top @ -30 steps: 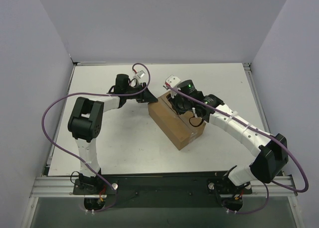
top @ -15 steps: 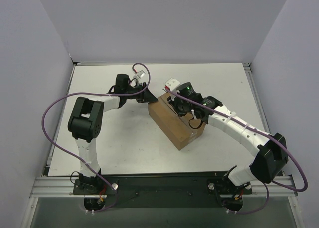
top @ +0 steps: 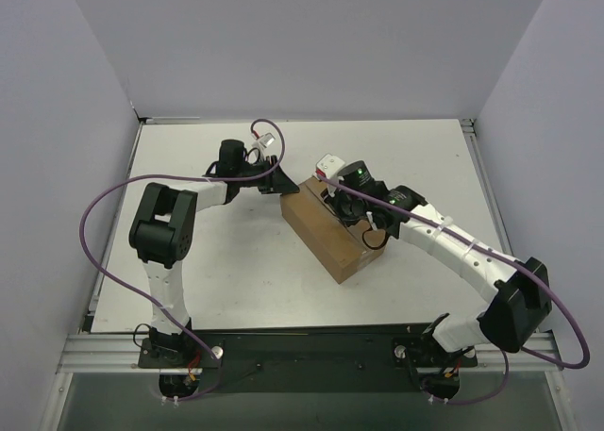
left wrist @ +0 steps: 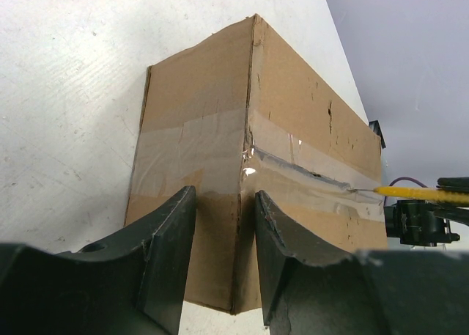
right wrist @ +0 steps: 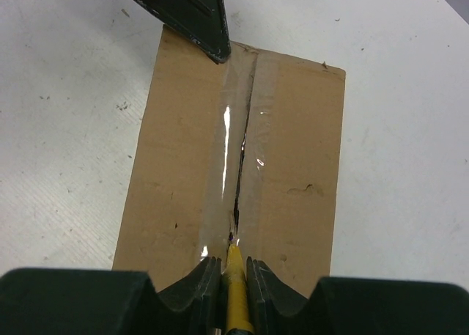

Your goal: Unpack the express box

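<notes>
The express box (top: 319, 231) lies slantwise on the white table (top: 236, 280), its taped centre seam (right wrist: 239, 148) facing up and slit open along part of its length. At the box's end nearest the left arm, the left gripper (left wrist: 223, 203) stands with jaws parted and empty, fingertips close against that end face. Over the box's opposite end, the right gripper (right wrist: 233, 265) is clamped on a yellow utility knife (right wrist: 236, 295), whose tip sits in the slit.

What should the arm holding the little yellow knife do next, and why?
Probably draw the knife a little way along the seam away from the left gripper: the tape on the box is slit beyond the blade, but the last stretch looks uncut.
</notes>
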You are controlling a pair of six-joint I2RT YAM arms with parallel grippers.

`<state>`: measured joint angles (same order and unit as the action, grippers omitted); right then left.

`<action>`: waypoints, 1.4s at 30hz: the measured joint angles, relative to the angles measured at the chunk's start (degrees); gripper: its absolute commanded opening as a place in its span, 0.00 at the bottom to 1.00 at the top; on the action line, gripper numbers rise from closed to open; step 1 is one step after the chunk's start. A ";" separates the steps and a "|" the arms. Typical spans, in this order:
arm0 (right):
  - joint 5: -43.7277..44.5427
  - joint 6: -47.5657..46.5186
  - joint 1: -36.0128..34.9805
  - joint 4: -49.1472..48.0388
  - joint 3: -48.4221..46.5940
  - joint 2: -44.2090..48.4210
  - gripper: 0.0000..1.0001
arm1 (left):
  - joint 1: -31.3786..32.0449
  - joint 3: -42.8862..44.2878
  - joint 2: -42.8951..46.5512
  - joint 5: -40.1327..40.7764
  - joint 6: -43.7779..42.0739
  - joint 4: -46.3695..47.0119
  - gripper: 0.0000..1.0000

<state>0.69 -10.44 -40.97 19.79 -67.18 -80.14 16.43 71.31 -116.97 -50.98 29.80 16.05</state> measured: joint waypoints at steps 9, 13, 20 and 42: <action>0.02 0.15 0.04 3.78 -0.11 1.62 0.00 | 0.00 0.59 -0.28 0.04 -0.04 -0.31 0.46; -0.09 0.17 0.04 6.03 0.17 1.90 0.00 | 0.00 0.96 -0.52 0.20 -0.11 -0.55 0.46; -0.11 0.57 0.04 8.24 0.17 2.05 0.00 | -0.02 1.51 -0.98 0.13 -0.09 -0.68 0.46; -1.79 2.80 0.55 16.02 0.46 6.67 0.00 | -0.02 3.08 -1.90 -0.02 -0.44 -1.57 0.46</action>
<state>-1.10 -7.64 -40.42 35.81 -66.72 -73.47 16.40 74.39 -118.87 -51.00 29.36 14.48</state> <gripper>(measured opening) 0.187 0.465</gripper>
